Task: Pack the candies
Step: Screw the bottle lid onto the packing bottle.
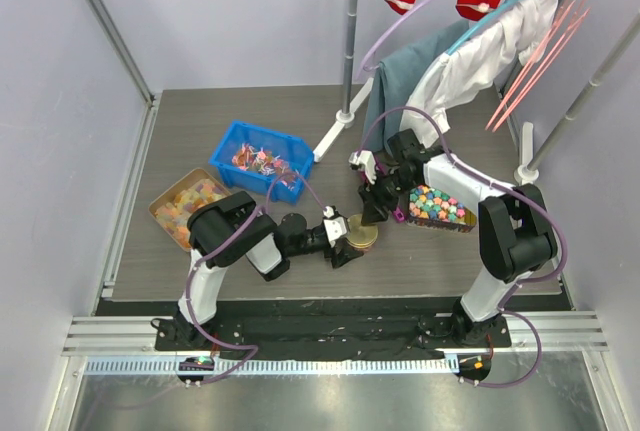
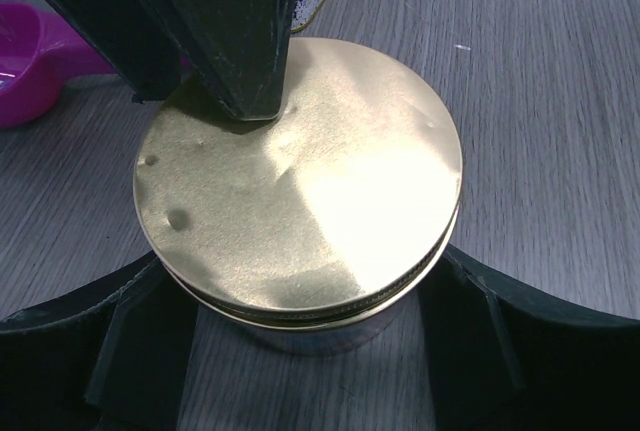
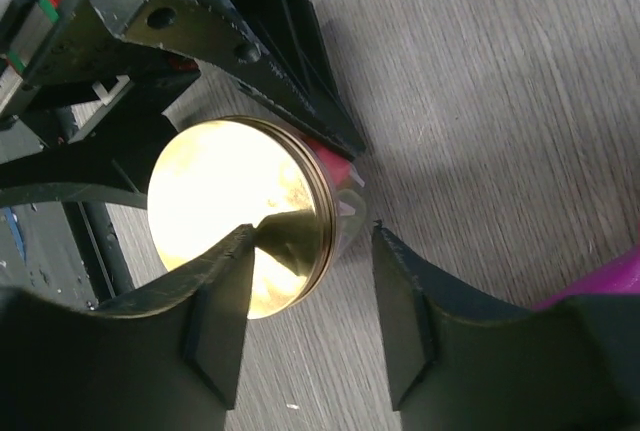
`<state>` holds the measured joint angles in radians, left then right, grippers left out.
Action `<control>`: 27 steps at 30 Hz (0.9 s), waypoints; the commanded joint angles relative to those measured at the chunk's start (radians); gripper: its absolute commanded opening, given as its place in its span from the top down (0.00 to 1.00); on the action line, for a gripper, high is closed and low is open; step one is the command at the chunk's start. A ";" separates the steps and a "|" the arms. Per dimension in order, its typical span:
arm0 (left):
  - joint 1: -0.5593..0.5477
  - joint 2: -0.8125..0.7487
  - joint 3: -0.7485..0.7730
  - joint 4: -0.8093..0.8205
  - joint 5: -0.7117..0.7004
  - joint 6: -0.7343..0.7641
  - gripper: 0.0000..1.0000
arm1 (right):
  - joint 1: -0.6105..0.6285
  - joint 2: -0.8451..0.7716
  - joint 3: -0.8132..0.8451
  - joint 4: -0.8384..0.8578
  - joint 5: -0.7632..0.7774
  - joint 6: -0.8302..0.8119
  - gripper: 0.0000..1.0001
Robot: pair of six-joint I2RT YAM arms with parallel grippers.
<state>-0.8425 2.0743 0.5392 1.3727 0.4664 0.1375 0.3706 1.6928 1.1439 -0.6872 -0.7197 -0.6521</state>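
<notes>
No candies point(image 1: 262, 161) had been packed; the jar point(image 1: 362, 234) was gripped by the left hand point(image 2: 300, 301), its lid point(image 2: 300, 181) still on, the right hand point(image 3: 312, 251) held part-open over it

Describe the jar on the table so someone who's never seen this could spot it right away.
On the grey wooden table, look at the middle, where the left gripper and right gripper meet. A short round jar stands there. Its shiny gold lid sets it apart from the blue bin.
</notes>
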 commanded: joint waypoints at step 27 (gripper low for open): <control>0.003 0.030 0.007 0.175 -0.045 0.036 0.22 | 0.001 -0.076 0.005 -0.221 -0.006 -0.115 0.70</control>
<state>-0.8425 2.0773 0.5404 1.3788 0.4637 0.1356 0.3698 1.6424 1.1427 -0.8230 -0.6796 -0.7208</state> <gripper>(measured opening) 0.818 0.310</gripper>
